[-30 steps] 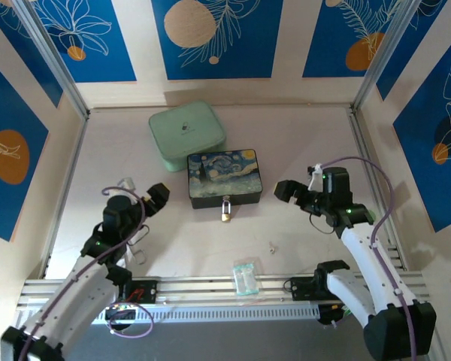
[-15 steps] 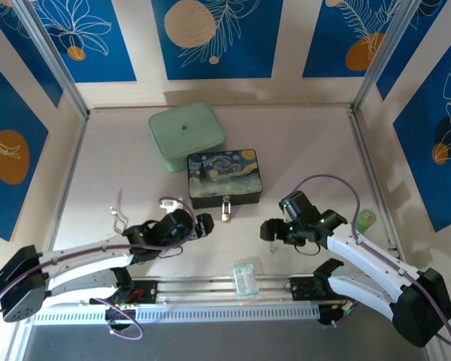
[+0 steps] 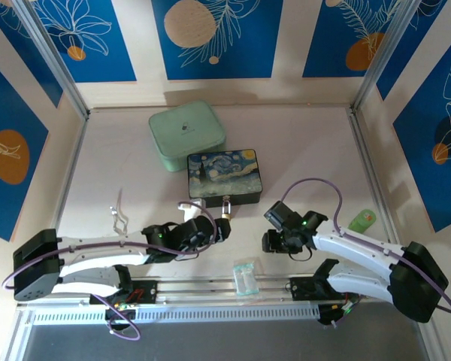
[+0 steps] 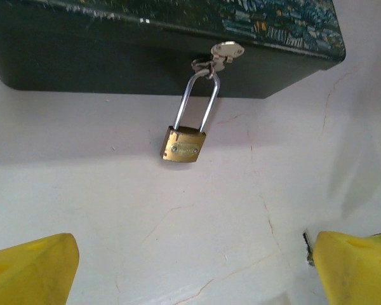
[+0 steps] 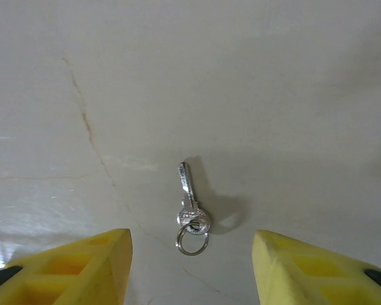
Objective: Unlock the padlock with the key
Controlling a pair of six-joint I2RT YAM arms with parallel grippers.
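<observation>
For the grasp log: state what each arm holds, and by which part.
Nothing is held. The left jaws stand open short of the padlock hanging on the box; the right jaws straddle the key lying on the table, not touching it.

— What's lying on the table (image 3: 323, 150)?
— A key (image 5: 189, 203), flat between the right gripper's (image 5: 192, 276) jaws. A padlock (image 4: 183, 145) lies ahead of the left gripper's (image 4: 190, 270) jaws, hooked to a dark painted box (image 4: 114, 51).
— Anything else?
— A mint box (image 3: 186, 134) beyond that, and a clear packet (image 3: 245, 277) behind both grippers.
</observation>
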